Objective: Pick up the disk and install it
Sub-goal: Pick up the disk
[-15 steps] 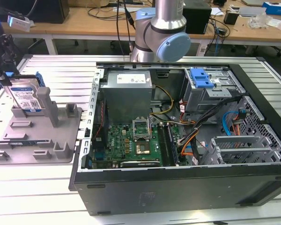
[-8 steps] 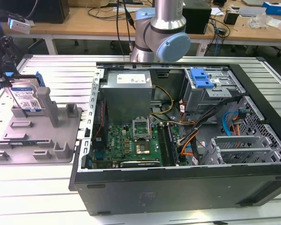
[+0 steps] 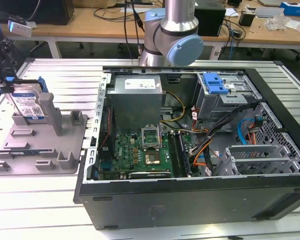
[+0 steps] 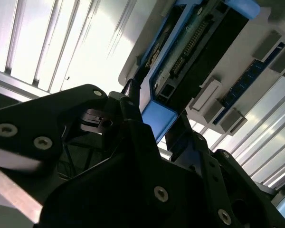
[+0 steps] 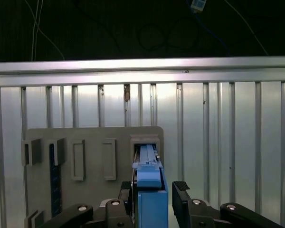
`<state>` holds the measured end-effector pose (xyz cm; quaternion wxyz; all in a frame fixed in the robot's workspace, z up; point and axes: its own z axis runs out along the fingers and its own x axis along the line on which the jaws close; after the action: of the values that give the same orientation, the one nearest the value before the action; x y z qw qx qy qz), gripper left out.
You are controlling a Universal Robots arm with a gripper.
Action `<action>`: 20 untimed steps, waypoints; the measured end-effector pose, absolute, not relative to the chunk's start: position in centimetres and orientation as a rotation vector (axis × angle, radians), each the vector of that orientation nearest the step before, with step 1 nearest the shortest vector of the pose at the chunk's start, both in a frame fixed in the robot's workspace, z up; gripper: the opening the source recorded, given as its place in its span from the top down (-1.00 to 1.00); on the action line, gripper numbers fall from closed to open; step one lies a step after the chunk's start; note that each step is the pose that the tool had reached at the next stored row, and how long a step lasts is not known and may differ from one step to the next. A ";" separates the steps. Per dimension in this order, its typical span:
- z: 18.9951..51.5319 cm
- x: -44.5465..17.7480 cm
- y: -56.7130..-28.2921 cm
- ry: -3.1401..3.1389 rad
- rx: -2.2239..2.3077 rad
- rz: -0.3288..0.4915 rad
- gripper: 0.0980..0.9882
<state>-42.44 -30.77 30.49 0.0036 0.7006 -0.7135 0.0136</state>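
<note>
We see the black gripper (image 3: 6, 80) at the exterior view's far left, pointing down over the flat silver hard drive with a white-and-blue label and a blue plastic carrier frame, the disk (image 3: 27, 104). In both wrist views the gripper (image 5: 152, 190) (image 4: 156, 114) straddles the blue end of the disk (image 5: 149, 176) (image 4: 185, 52). We cannot tell whether it is clamped on the frame or loose around it.

The disk stands upright on edge in a slot of a flat grey plastic holder plate (image 3: 65, 145) (image 5: 92, 137), with its label towards the exterior camera. We also note a narrow dark blue circuit strip (image 5: 55, 175) lying in another slot of that plate.

The arm's silver tube with a pale blue joint cap (image 3: 182, 47) rises behind the open black computer case (image 3: 190, 205), well apart from the gripper.

The holder plate lies on a ribbed aluminium table (image 3: 40, 210), just beside the case on the exterior view's left. Inside the case we see:
- a large grey metal power supply box (image 3: 135, 102)
- a green motherboard (image 3: 140, 152) below it
- a small blue plastic latch piece (image 3: 215, 82) on the grey drive cage
- orange and black cables (image 3: 202, 150) running between them
</note>
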 end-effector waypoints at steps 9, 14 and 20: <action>30.3 -42.4 -30.8 -2.236 2.196 0.043 0.16; 30.2 -42.4 -30.8 -2.236 2.195 0.042 0.16; 30.2 -42.4 -31.1 -2.233 2.192 0.035 0.16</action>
<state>-42.43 -31.07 30.16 0.0062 0.7006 -0.7134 0.0111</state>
